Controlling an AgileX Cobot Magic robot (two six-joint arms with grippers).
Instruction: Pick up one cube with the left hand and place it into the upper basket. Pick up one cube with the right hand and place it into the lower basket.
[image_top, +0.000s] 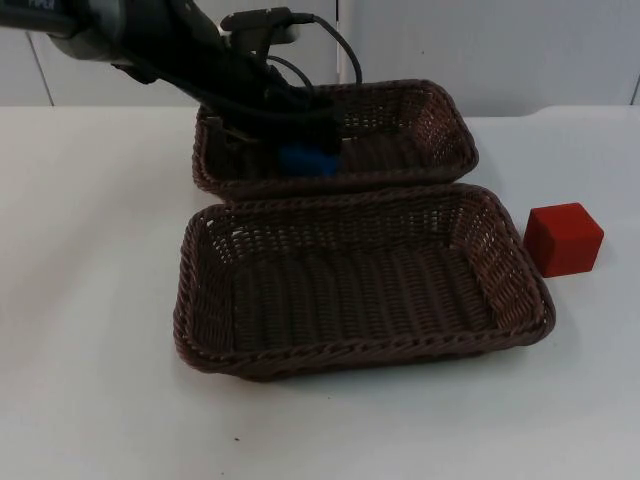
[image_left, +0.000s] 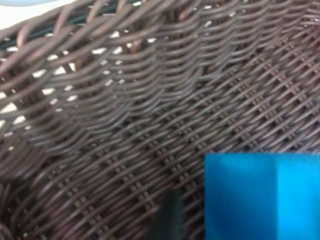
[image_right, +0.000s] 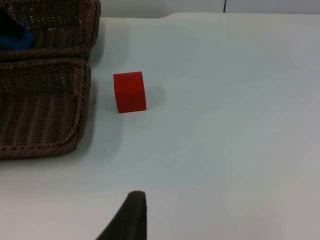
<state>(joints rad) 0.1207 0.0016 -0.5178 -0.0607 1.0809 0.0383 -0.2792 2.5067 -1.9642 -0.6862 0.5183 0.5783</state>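
Note:
A blue cube (image_top: 308, 160) lies inside the upper wicker basket (image_top: 440, 130), near its front wall. My left gripper (image_top: 303, 132) hovers right over the cube, deep in that basket. In the left wrist view the blue cube (image_left: 262, 197) sits beside a black fingertip (image_left: 170, 220), with a strip of wicker showing between them, so the gripper is open. A red cube (image_top: 564, 238) stands on the white table just right of the lower basket (image_top: 200, 300), which holds nothing. My right gripper (image_right: 131, 220) waits above the table, well short of the red cube (image_right: 130, 92).
The two brown baskets stand edge to edge in the table's middle. The left arm (image_top: 160, 55) crosses over the upper basket's left rim. White table top (image_top: 90, 200) lies open to the left, front and right of the baskets.

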